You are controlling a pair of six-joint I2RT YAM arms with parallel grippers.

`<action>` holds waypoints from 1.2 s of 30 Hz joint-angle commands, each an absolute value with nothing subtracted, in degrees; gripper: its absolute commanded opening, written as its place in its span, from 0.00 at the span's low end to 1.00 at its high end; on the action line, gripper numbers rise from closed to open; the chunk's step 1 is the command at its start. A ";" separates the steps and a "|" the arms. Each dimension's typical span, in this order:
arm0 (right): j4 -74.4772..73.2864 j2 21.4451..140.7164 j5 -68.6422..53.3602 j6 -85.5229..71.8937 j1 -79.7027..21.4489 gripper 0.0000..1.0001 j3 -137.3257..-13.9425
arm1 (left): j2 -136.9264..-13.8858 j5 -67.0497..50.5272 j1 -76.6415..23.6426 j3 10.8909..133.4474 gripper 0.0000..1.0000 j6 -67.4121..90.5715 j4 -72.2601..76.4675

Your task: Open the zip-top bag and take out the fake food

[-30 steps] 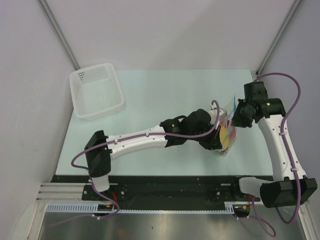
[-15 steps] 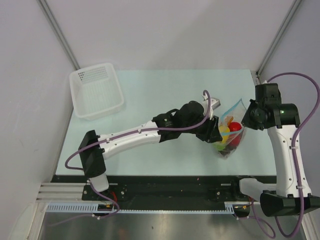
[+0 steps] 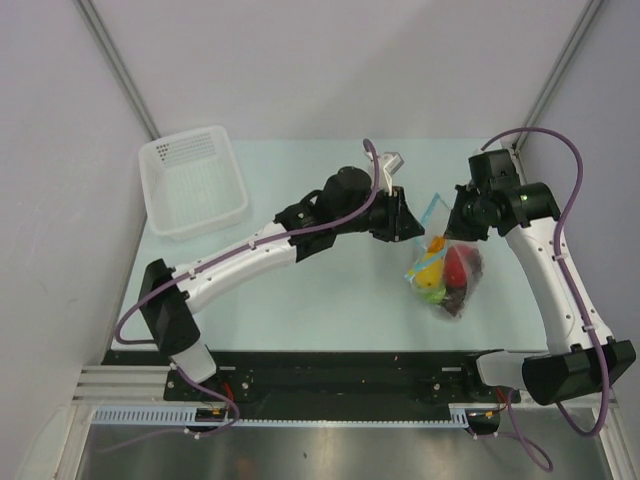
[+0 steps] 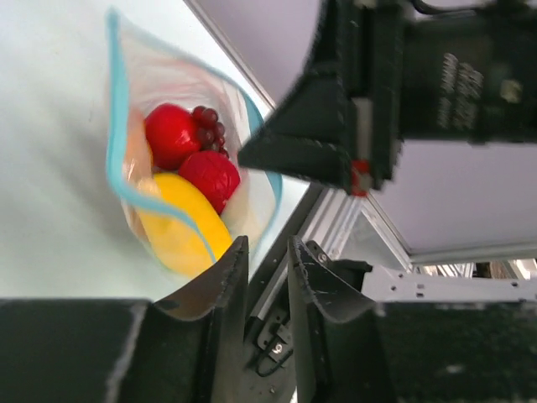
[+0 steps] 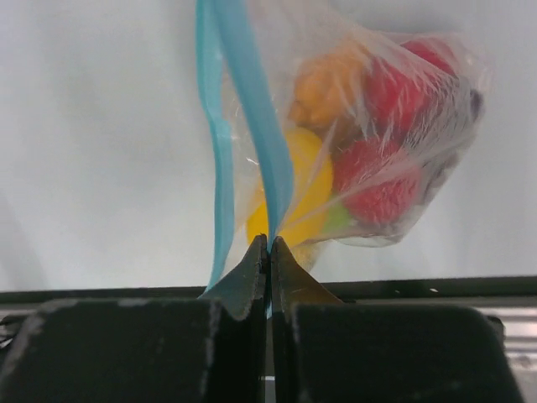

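The zip-top bag (image 3: pixel 448 275) hangs open from my right gripper (image 3: pixel 452 228), which is shut on one side of its teal zip strip (image 5: pixel 252 109). The other side of the strip hangs free. The fake food is inside the bag: a yellow piece (image 4: pixel 180 231), red fruits (image 4: pixel 168 134), purple grapes (image 4: pixel 210 122) and an orange piece (image 5: pixel 327 88). My left gripper (image 3: pixel 408 218) is just left of the bag's mouth, apart from it. Its jaws (image 4: pixel 268 248) stand slightly apart with nothing between them. The bag's bottom rests on or near the table.
A white perforated basket (image 3: pixel 195 185) stands at the back left of the pale table (image 3: pixel 330 290). The table's front edge and black rail lie just beyond the bag. The right arm's body (image 4: pixel 436 84) is close to my left gripper.
My left gripper has let go of the bag and moved back and left. My right gripper has carried the bag left by its strip, and the mouth now gapes open.
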State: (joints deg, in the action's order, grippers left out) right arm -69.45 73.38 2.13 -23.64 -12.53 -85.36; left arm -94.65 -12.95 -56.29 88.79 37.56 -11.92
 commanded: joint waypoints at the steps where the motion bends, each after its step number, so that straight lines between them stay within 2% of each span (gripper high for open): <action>1: -62.76 73.12 -9.04 -24.95 -13.09 0.00 -85.61 | -98.08 -16.43 -54.76 92.99 0.27 38.40 -10.21; 6: -61.70 75.14 -11.60 -25.84 -13.36 0.00 -85.17 | -103.43 -19.15 -53.71 93.86 0.26 39.81 -8.70; 13: -62.49 76.03 -10.90 -26.71 -13.36 0.00 -84.20 | -110.30 -18.81 -53.44 98.79 0.21 39.46 -14.59; 20: -61.96 75.94 -10.28 -26.90 -14.32 0.00 -82.79 | -115.48 -20.04 -54.23 101.33 0.27 40.17 -17.57; 24: -61.79 75.85 -8.97 -26.46 -14.77 0.00 -82.71 | -117.25 -18.99 -54.67 103.53 0.27 37.62 -26.69; 33: -62.05 74.62 -7.56 -26.19 -15.99 0.00 -81.21 | -112.41 -13.97 -56.78 98.62 0.55 32.96 -32.52; 35: -61.96 74.27 -7.47 -26.10 -16.26 0.00 -80.60 | -112.24 -14.15 -57.30 98.44 0.59 32.17 -33.92; 36: -61.96 73.83 -7.47 -26.19 -16.43 0.00 -79.99 | -112.32 -14.32 -57.48 98.52 0.70 31.91 -34.53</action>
State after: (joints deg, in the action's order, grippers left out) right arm -63.16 75.85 -8.58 -26.28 -15.68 -81.06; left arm -116.31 -14.63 -55.92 98.91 34.76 -30.92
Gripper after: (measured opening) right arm 0.011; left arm 0.574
